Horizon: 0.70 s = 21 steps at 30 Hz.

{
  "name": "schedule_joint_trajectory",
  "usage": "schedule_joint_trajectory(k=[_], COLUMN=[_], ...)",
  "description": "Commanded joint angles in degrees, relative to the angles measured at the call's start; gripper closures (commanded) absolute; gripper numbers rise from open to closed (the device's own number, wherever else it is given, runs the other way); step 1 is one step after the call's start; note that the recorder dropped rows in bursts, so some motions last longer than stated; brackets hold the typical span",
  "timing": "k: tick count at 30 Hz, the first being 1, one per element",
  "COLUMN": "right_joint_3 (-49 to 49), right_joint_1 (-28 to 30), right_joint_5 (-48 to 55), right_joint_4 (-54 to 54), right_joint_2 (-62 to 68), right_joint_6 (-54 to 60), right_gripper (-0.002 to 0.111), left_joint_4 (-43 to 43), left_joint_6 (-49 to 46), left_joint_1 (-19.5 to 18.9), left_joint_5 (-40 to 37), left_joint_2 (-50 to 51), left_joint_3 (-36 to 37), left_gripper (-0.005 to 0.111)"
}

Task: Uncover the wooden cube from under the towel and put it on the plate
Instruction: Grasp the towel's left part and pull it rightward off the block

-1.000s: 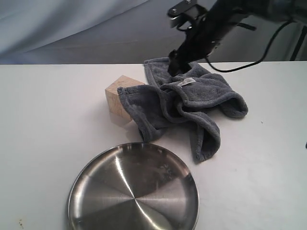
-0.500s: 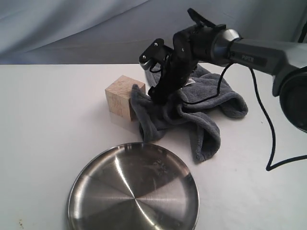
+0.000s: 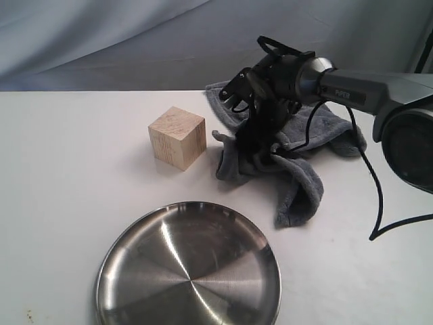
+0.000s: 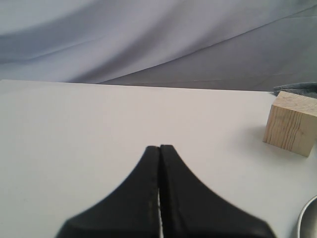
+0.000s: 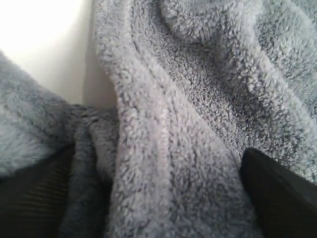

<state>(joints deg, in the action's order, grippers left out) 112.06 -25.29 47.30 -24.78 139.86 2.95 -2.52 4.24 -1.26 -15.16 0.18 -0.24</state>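
The wooden cube (image 3: 177,137) stands bare on the white table, left of the towel; the left wrist view shows the wooden cube (image 4: 292,123) too. The dark grey towel (image 3: 298,183) lies bunched just right of it, not touching it. My right gripper (image 3: 254,145) is pressed down into the towel's left part. In its wrist view the towel (image 5: 198,99) fills the wide gap of the right gripper (image 5: 153,168), between black fingers (image 5: 277,198). The steel plate (image 3: 188,267) sits empty at the front. My left gripper (image 4: 159,148) hovers high over bare table, shut, left of the cube.
A black cable (image 3: 372,196) trails from the right arm (image 3: 365,78) down over the table's right side. A grey cloth backdrop (image 3: 101,40) hangs behind the table. The plate's rim (image 4: 309,218) shows at the edge of the left wrist view.
The right gripper swung from the towel's back edge down into its left part and shifted right. The towel slid right with it, off the cube, which now stands fully uncovered.
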Motion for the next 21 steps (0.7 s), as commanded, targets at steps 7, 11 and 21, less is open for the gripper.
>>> schedule_joint_trajectory(k=[7, 11, 21], right_joint_3=[-0.9, -0.9, -1.5], right_joint_1=[2.18, 3.77, 8.13], right_joint_5=[16.69, 21.5, 22.66], right_joint_4=[-1.55, 5.35, 21.57], right_joint_2=[2.43, 1.8, -3.42], right_joint_6=[-1.25, -2.18, 0.26], right_gripper=[0.108, 0.108, 0.108], left_joint_4=[0.48, 0.48, 0.48], left_joint_6=[-0.1, -0.1, -0.1], left_joint_1=[-0.05, -0.05, -0.05], left_joint_5=[0.13, 0.13, 0.13], left_joint_2=[-0.18, -0.18, -0.18], left_joint_3=[0.24, 0.24, 0.24], left_gripper=[0.107, 0.107, 0.107])
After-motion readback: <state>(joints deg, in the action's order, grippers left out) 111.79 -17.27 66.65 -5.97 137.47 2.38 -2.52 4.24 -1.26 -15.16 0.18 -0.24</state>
